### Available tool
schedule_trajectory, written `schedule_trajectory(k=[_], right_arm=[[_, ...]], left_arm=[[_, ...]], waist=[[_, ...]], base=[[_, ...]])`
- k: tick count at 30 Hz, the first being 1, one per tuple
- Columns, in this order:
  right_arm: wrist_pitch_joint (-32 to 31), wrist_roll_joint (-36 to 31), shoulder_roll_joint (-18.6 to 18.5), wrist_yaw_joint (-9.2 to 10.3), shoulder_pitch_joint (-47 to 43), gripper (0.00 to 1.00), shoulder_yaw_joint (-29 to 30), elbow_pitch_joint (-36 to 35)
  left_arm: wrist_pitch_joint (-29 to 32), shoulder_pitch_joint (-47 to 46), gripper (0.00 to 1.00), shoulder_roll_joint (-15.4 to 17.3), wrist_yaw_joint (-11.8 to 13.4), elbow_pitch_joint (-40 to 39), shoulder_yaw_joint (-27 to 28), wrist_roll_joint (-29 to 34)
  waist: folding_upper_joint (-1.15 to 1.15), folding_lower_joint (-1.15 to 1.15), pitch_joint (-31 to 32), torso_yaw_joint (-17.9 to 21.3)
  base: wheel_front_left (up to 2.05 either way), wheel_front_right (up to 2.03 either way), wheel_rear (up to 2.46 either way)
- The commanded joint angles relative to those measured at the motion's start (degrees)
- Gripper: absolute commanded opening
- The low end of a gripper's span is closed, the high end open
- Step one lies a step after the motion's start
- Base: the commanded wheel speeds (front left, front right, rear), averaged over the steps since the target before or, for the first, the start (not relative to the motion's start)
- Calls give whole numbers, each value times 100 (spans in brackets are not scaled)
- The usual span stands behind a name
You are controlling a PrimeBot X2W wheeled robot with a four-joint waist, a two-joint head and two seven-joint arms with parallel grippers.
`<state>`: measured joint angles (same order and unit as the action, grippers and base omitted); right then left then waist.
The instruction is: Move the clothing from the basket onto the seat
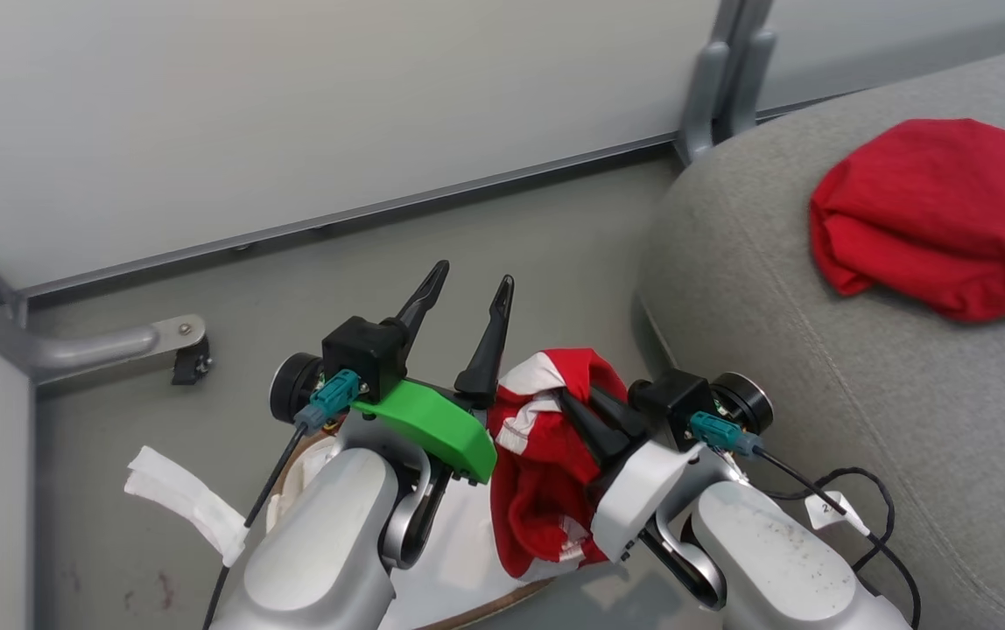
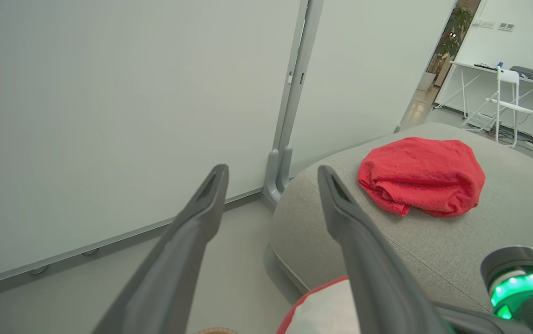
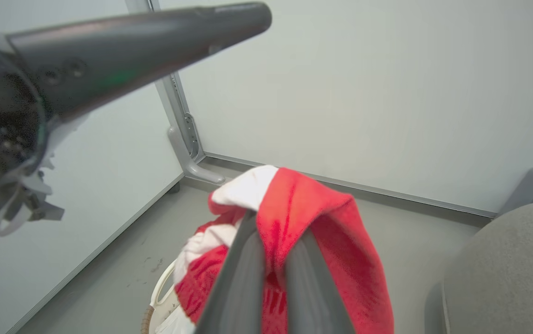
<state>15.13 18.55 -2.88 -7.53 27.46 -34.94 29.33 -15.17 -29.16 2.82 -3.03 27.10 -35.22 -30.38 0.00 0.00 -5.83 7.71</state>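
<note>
Pale wall panels (image 1: 292,105) with grey metal posts (image 1: 713,96) at the back, and grey floor (image 1: 511,245) below them. On the right side, the seat (image 1: 818,367), in grey fabric, with a rounded corner close to one post. On top of the seat, back from that rounded corner, one piece of the clothing: the plain red garment (image 1: 931,219), folded loosely into a heap and touching nothing else. Beside the seat and lower down, the basket (image 1: 507,601), seen only in part, with brown rim and white liner (image 1: 459,560). Above the basket, the second piece, the red garment with white stripes (image 1: 546,472), lifted and hanging in folds, near the side edge of the seat but apart from it. Lower end down at the liner, contact there not possible to tell. Right gripper (image 1: 587,407) clamped on this striped garment, both dark fingers (image 3: 243,278) close together with cloth draped over and between them. Left gripper (image 1: 474,276) just beside the striped garment on its left, fingers spread apart and pointing toward the wall panels, nothing between them. At the left edge of the basket, a white fabric strip (image 1: 179,503) sticking out over the floor.
</note>
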Motion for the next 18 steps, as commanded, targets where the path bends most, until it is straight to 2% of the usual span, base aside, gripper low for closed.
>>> schedule_trajectory(k=[1, 9, 18], right_arm=[[2, 15, -11, 8, -62, 0, -18, -91], [1, 86, -15, 8, -252, 0, -27, -368], [2, -231, -6, 8, -582, 0, 825, -847]], left_arm=[[4, 61, 100, 18, -43, 8, 83, 113], [4, 234, 100, 20, -168, 112, 319, 374], [4, -138, 100, 27, -349, 290, -275, 216]], waist=[[0, 0, -2, 901], [0, 0, -33, 2204], [0, 0, -308, 2414]], base=[[0, 0, 0], [0, 0, 0], [0, 0, 0]])
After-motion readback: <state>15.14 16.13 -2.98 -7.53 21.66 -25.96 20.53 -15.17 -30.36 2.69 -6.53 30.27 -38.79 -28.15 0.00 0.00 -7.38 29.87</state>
